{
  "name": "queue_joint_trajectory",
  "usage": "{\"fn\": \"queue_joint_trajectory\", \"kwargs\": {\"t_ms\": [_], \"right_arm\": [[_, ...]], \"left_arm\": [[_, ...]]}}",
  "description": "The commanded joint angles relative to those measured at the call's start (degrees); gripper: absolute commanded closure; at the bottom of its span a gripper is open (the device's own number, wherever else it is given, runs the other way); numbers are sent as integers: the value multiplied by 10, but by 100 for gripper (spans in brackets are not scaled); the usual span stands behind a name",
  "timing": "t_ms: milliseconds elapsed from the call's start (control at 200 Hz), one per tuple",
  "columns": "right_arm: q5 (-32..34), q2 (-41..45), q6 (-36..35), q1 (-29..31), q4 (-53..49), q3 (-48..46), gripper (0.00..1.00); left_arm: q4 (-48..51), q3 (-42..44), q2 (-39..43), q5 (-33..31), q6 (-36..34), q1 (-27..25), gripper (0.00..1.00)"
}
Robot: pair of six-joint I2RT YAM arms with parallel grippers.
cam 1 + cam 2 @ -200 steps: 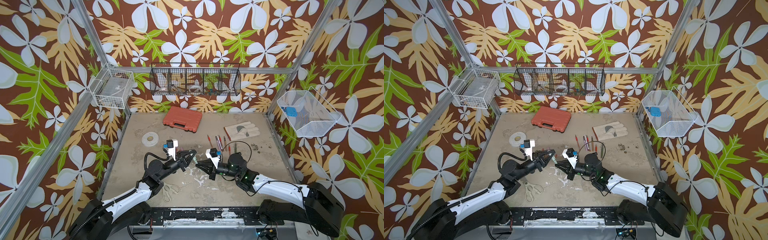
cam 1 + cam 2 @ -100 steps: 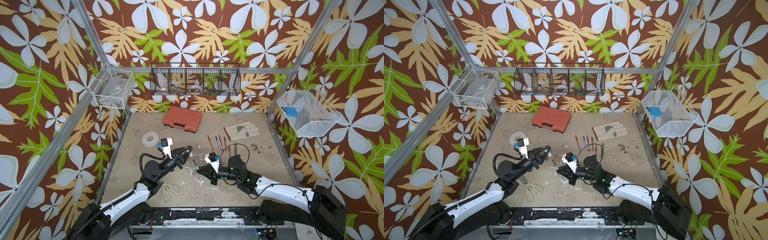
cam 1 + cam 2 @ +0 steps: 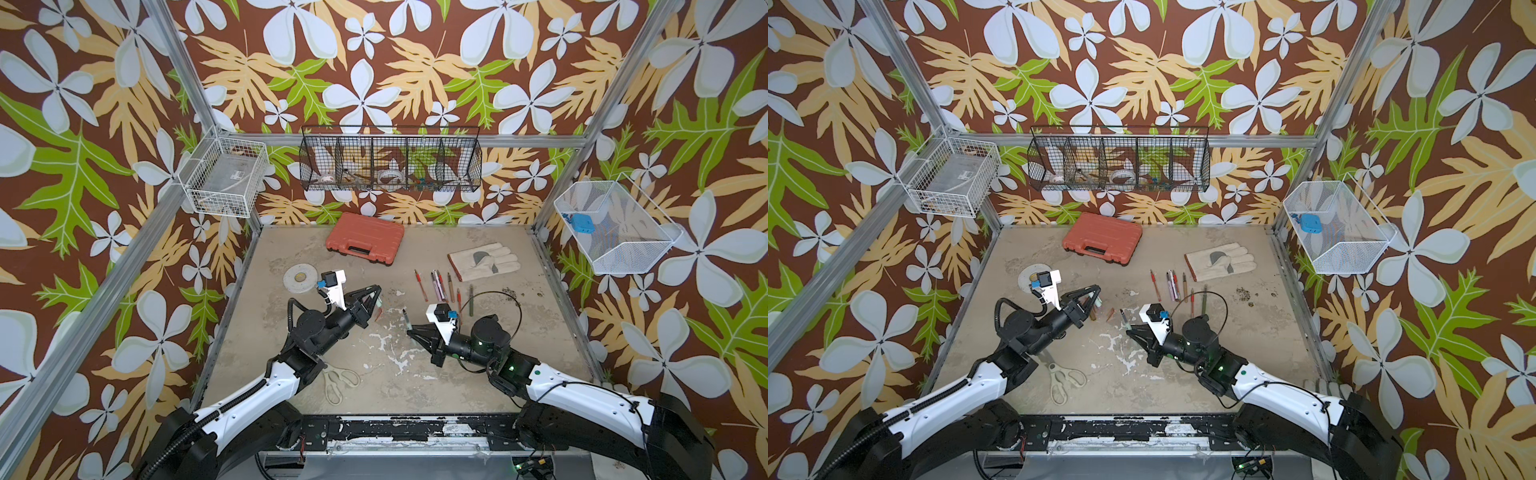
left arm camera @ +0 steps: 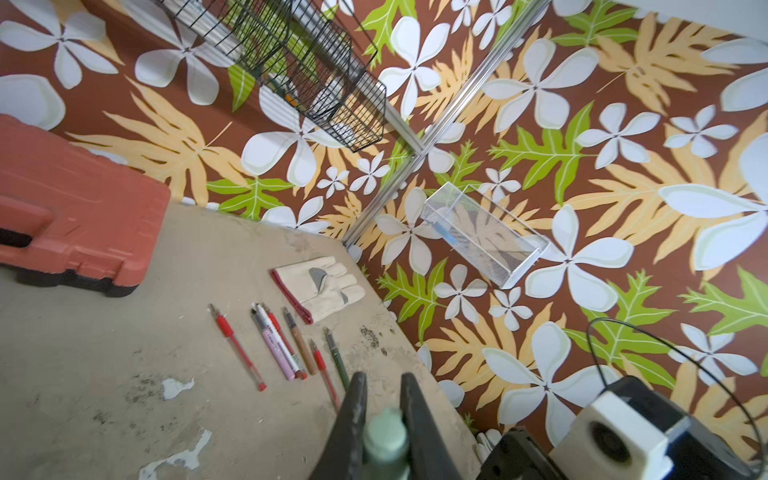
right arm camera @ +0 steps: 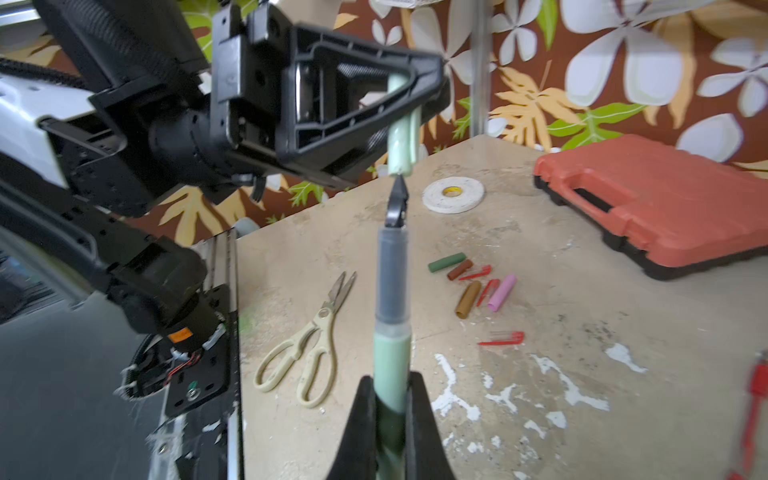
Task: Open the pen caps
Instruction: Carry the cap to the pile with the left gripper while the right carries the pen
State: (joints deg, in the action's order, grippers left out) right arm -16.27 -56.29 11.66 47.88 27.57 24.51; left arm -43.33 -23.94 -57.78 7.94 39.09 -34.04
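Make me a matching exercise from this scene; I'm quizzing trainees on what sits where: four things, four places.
Things:
1. pale green cap
2. pale green pen
3. scissors
4. glove

Places:
a. lying beside the row of pens
b. between the fingers of the left gripper
c. lying near the front edge of the table
d. between the fingers of the right gripper

Pairs: 1-b, 2-d, 3-c, 4-a.

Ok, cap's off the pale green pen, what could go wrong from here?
1. The left pincer pinches the pale green cap near its fingertips only; it might slip and roll on the way down.
2. The right pincer holds the pen with its bare nib near the left pincer; a careless swing could knock or smear it.
3. Dropping the cap onto the loose caps could scatter them.
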Motion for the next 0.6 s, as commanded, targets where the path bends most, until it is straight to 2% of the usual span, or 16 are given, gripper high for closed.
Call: {"fn": "queue_joint_trajectory", "kwargs": {"t_ms": [0,110,200,395,596], "right_arm": [[106,13,16,-6,-20,-2,100],[187,16,35,-22,-47,2,100],[225,-2,59,-48,-77,14,100],[265,-56,118,-127,-145,39,100],[296,-87,142,-190,-177,49,100]], "left_arm": [[57,-25,-36,-11,-16,1,100],[119,-66,-93,-14,-26,1,100],[150,-94,-147,-8,-27,0,100],[213,-153,-263,-2,-39,1,100],[254,-199,-336,-8,-64,0,100]]}}
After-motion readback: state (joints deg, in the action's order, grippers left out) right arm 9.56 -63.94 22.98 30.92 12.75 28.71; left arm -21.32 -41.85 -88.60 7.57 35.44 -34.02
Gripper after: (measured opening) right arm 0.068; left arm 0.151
